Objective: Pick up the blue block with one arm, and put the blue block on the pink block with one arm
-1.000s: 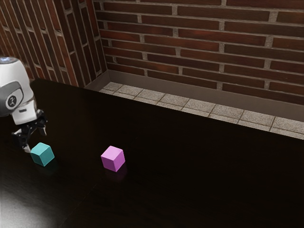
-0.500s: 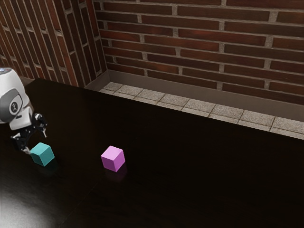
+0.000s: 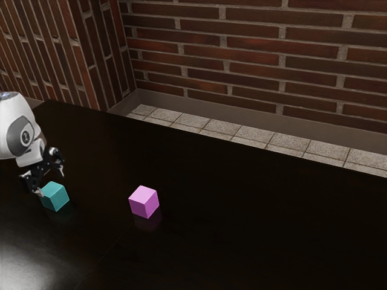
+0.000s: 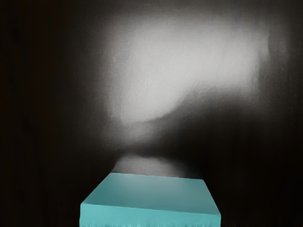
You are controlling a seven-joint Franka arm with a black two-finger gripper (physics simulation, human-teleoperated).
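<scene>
At the exterior view's left, my gripper [image 3: 43, 179] hangs low over the blue block [image 3: 54, 196], fingers spread apart and holding nothing. The block sits flat on the table [image 3: 242, 205], just below and beside my fingertips, with none of its faces pinched. In the wrist view the blue block [image 4: 150, 201] lies right under my hand, its top face flat and level and its near edge crisp.

I judge it a small rigid cube, light, with smooth, matte-looking sides. It should not give or crack under a squeeze, though a smooth face could slip if I catch only a corner. The best hold looks like two opposite vertical faces, fingers square to them and low enough to cover the middle of each side. Its edges run at an angle in the exterior view, so my hand may need to be lined up with them first.

Further right, well apart from the blue one, the pink block [image 3: 144, 202] stands alone on the table, its top face bare and about the same in area. That leaves little margin for an off-centre placing.

The tabletop is dark, glossy and hard, throwing back a pale glare [image 4: 189, 71] under my hand. Beyond its far edge runs a strip of grey paving [image 3: 260, 136], closed in by red brick walls [image 3: 272, 54].
</scene>
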